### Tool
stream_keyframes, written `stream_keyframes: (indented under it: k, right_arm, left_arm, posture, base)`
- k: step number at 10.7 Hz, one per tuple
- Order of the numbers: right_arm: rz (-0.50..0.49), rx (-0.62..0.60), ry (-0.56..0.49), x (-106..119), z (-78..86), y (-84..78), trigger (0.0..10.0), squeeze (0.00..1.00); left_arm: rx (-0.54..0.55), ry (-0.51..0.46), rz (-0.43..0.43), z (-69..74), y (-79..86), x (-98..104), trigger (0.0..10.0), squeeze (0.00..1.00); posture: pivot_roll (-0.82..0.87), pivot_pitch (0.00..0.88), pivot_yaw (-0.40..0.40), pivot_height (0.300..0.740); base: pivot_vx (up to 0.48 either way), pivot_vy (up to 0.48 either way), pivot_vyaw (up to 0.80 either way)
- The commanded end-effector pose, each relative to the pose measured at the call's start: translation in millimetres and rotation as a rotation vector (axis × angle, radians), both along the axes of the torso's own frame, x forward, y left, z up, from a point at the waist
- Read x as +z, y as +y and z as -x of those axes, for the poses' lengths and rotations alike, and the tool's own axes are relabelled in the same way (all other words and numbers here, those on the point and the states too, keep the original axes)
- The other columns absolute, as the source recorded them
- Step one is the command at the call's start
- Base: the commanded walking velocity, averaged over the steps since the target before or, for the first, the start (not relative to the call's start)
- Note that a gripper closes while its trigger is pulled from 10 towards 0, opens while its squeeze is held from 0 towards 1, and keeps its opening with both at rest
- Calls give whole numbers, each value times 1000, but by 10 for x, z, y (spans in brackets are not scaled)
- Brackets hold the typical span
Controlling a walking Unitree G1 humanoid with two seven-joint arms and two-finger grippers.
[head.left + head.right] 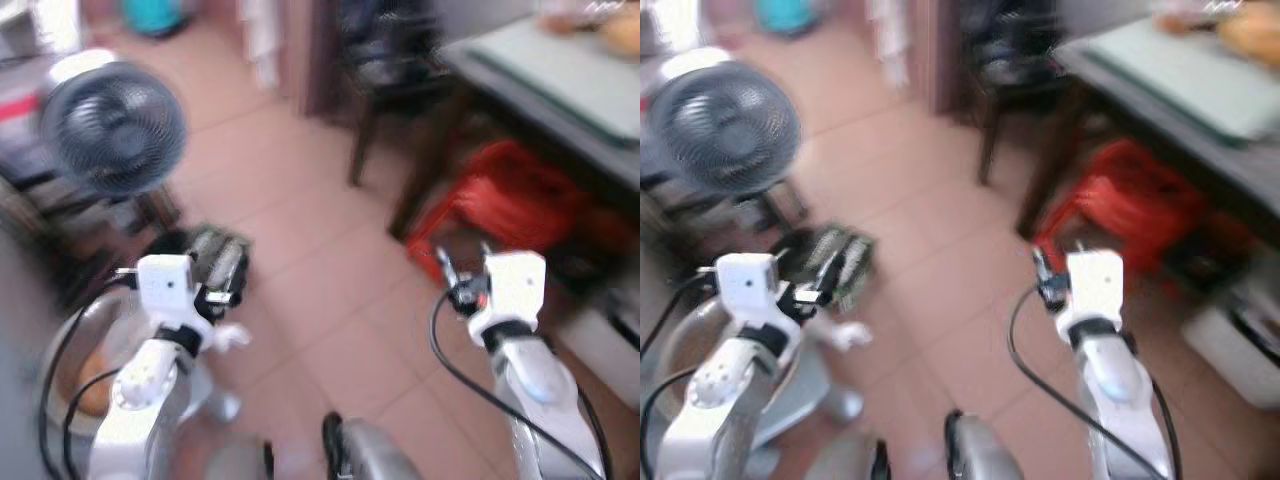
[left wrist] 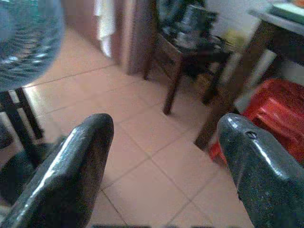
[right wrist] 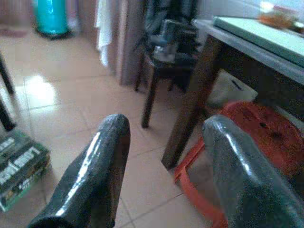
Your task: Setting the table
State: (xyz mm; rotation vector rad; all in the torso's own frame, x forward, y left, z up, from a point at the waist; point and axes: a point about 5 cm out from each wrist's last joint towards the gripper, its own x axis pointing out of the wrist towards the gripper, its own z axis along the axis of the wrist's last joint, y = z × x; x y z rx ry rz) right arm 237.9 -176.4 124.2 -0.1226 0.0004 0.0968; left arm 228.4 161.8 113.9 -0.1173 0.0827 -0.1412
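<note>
A grey table (image 1: 545, 105) with a pale green mat (image 1: 570, 65) stands at the far right, with blurred food (image 1: 615, 30) at its back corner. Both arms are held low before me over the tiled floor, short of the table. My left gripper (image 2: 164, 156) is open, with only floor between its black fingers (image 2: 71, 171). My right gripper (image 3: 166, 161) is open too and empty, pointing toward the table leg (image 3: 190, 104). The head views are blurred.
A red plastic stool (image 1: 510, 195) sits under the table. A dark wooden chair (image 1: 385, 75) stands beyond it. A grey fan (image 1: 112, 125) is at the left, and a green box (image 1: 835, 262) lies on the floor by it. A teal bin (image 3: 50, 16) stands far back.
</note>
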Motion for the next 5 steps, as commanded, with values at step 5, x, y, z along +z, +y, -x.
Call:
stream_keyframes:
  k: [5]
  right_arm:
    - [12, -9, 8, -9, 8, -39, 10000, 0]
  left_arm:
    - [12, -65, -4, -41, -12, 82, 10000, 0]
  posture:
    - [-25, 155, -8, 740]
  base:
    - [0, 0, -788]
